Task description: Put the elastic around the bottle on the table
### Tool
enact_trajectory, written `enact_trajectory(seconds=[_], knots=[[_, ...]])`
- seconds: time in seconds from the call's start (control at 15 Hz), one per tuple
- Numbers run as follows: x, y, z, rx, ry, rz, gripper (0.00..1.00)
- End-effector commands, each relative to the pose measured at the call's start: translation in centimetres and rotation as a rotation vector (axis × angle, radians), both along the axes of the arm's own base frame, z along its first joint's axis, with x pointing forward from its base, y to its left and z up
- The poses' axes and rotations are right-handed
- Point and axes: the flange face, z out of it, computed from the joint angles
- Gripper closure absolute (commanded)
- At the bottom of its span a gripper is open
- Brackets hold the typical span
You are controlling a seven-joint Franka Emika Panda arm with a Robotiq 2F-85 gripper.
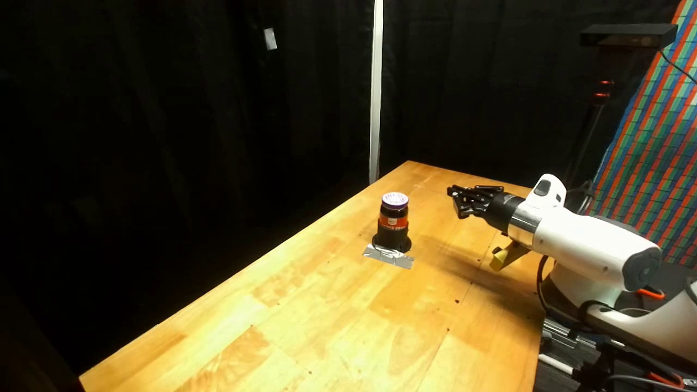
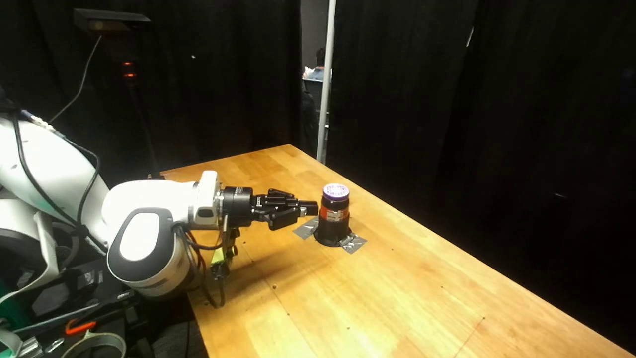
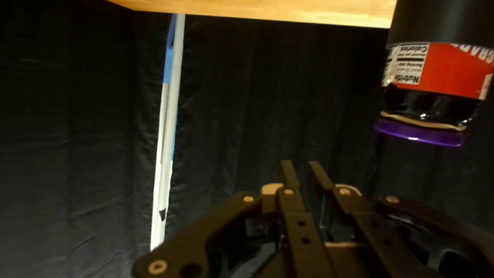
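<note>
Pretty sure looping's done, since a tan elastic [image 3: 424,122] seems to be around the bottle [image 1: 393,222] on the counter [image 1: 337,310], and the end effector [image 3: 301,165] sits slightly parted, empty, so next I'd just back clear.
</note>
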Motion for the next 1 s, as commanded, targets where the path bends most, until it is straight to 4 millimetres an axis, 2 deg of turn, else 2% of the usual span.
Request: enact_trajectory(seconds=[0.0, 0.07, 0.33, 0.73, 0.93], knots=[[0.8, -0.6, 0.7, 0.023, -0.053, -0.045, 0.86], [1.4, -0.6, 1.2, 0.020, -0.035, -0.046, 0.86], [4.4, -0.9, 7.9, -0.062, 0.173, -0.056, 0.84], [9.2, -2.2, 20.4, -0.079, 0.435, -0.123, 0.87], [10.9, -2.7, 26.5, -0.059, 0.577, -0.130, 0.87]])
